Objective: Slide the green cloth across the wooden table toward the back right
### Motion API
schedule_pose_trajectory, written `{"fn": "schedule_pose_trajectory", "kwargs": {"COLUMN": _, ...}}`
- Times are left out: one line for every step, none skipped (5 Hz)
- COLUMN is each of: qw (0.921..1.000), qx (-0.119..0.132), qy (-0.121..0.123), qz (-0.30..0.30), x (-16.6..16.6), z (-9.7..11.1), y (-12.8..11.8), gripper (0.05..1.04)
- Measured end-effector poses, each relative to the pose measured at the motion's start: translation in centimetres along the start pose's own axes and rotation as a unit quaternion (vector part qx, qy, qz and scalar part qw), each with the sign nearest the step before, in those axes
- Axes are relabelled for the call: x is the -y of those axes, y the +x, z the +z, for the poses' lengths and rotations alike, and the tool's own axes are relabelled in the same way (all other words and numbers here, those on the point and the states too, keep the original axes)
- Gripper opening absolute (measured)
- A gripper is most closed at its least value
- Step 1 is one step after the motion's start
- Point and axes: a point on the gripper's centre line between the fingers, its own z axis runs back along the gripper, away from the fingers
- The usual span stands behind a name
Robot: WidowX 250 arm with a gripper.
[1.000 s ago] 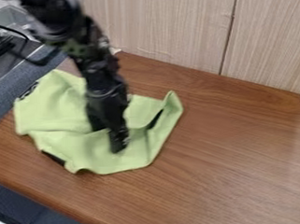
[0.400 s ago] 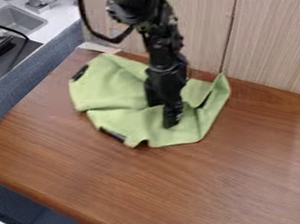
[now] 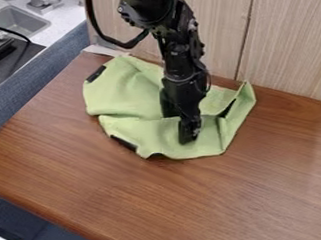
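The end effector (image 3: 178, 126), its fingers apart, stands tip-down on the light green cloth (image 3: 129, 103), which lies on the wooden surface (image 3: 160, 202) beneath and around it, the broader part to its left in the view. The crumpled cloth's long axis appears to run from upper left to lower right; a folded corner, right of the end effector, points up toward the panelled wall (image 3: 280, 41).

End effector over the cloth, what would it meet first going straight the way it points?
The green cloth beneath the end effector, perhaps already touching, then likely the wooden tabletop; any gap is unclear.
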Motion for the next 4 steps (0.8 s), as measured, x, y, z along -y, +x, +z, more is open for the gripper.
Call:
{"fn": "schedule_pose_trajectory", "kwargs": {"qw": 0.9992, "qx": 0.028, "qy": 0.026, "qz": 0.007, "x": -0.2, "z": 3.2, "y": 0.4, "gripper": 0.998}}
{"fn": "schedule_pose_trajectory", "kwargs": {"qw": 0.998, "qx": 0.047, "qy": 0.041, "qz": 0.004, "x": 0.6, "z": 5.9, "y": 0.5, "gripper": 0.999}}
{"fn": "schedule_pose_trajectory", "kwargs": {"qw": 0.9965, "qx": 0.061, "qy": 0.055, "qz": 0.008, "x": 1.0, "z": 8.1, "y": 0.0, "gripper": 0.999}}
{"fn": "schedule_pose_trajectory", "kwargs": {"qw": 0.9941, "qx": 0.078, "qy": 0.074, "qz": 0.015, "x": 1.6, "z": 10.8, "y": -0.8, "gripper": 0.998}}
